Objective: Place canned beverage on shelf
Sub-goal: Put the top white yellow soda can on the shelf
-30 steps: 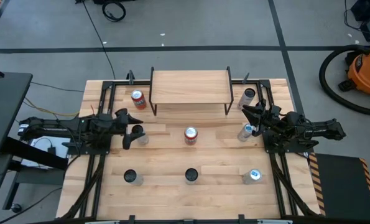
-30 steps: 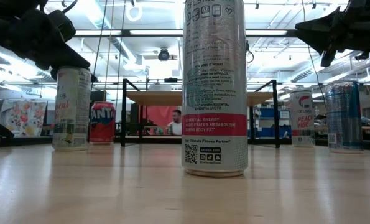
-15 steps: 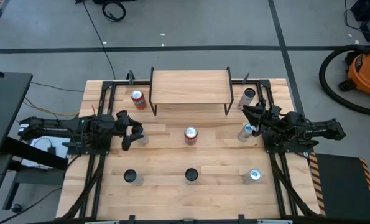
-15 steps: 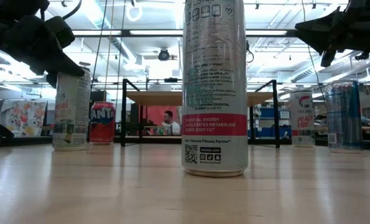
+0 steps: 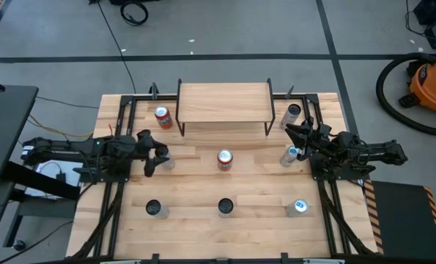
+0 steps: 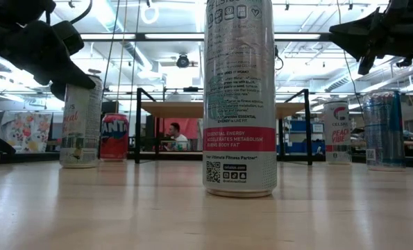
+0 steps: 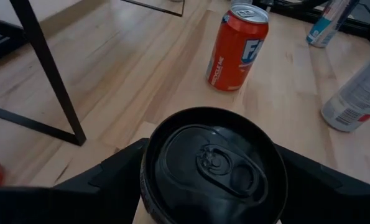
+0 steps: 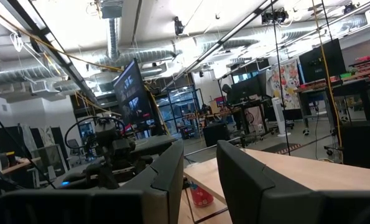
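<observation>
Lowered slightly since the earlier frame: left gripper (image 5: 157, 157), now straddling the tall pale can with a black lid (image 7: 213, 163), fingers (image 7: 110, 176) spread wide on both sides, contact hard to confirm. Reaches in low from the worktop's (image 5: 203, 189) left edge, forearm nearly level. Farther along, red soda can (image 5: 163, 116) beside the raised light-wood shelf on black legs (image 5: 223, 102), shelf top bare. Silver-topped red can (image 5: 224, 158) standing mid-worktop. Right gripper (image 5: 291, 135) hovering above a blue-and-white can (image 5: 289, 155), fingers (image 8: 172, 174) narrowly parted, holding nothing. Lower can body visible under the left gripper.
</observation>
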Tool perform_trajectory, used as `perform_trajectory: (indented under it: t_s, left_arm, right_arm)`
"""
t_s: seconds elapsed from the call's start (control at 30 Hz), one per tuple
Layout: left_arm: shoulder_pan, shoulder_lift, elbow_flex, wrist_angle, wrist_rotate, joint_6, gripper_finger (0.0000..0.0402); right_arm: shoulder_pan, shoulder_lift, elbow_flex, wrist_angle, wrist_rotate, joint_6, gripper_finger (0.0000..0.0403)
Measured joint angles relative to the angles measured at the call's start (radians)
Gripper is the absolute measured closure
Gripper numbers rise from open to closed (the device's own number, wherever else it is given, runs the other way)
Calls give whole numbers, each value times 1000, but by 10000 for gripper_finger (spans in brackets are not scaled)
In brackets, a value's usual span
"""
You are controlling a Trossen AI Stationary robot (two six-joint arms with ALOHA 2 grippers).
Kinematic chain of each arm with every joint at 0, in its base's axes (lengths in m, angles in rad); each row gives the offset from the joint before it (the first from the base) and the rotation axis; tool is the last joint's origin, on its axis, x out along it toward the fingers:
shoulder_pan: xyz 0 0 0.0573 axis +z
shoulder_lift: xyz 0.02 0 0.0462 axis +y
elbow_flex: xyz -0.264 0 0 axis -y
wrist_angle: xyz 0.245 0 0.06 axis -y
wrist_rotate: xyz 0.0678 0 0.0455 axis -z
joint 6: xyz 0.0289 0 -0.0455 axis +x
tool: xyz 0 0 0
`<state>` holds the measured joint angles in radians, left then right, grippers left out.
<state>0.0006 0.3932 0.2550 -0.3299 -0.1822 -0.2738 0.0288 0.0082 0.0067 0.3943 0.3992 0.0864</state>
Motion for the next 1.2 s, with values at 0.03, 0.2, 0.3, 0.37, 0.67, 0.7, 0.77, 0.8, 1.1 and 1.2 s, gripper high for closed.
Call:
perform_trajectory:
  t_s: [0.03, 0.2, 0.3, 0.37, 0.67, 0.7, 0.77, 0.8, 1.1, 1.2]
  left_arm:
    - [0, 6, 0, 3, -3, 0, 114]
    - [0, 35, 4, 13, -5, 0, 138]
    - [0, 38, 4, 14, -8, -12, 129]
    - [1, 38, 2, 27, -11, -23, 113]
    - [1, 40, -1, 52, 0, -31, 88]
    - [1, 40, -1, 54, 0, -29, 95]
    - [1, 40, -1, 55, -3, -22, 112]
    - [1, 40, -1, 55, -3, -22, 121]
    - [1, 39, -1, 62, -13, -27, 140]
    - [1, 40, -3, 99, -17, -26, 140]
  right_arm:
    - [0, 0, 0, 0, 0, 0, 296]
    - [0, 0, 0, 0, 0, 0, 296]
    - [0, 0, 0, 0, 0, 0, 296]
    - [0, 0, 0, 0, 0, 0, 296]
    - [0, 0, 0, 0, 0, 0, 296]
    - [0, 0, 0, 0, 0, 0, 296]
    - [0, 0, 0, 0, 0, 0, 296]
    - [0, 0, 0, 0, 0, 0, 296]
    - [0, 0, 0, 0, 0, 0, 296]
    - [0, 0, 0, 0, 0, 0, 296]
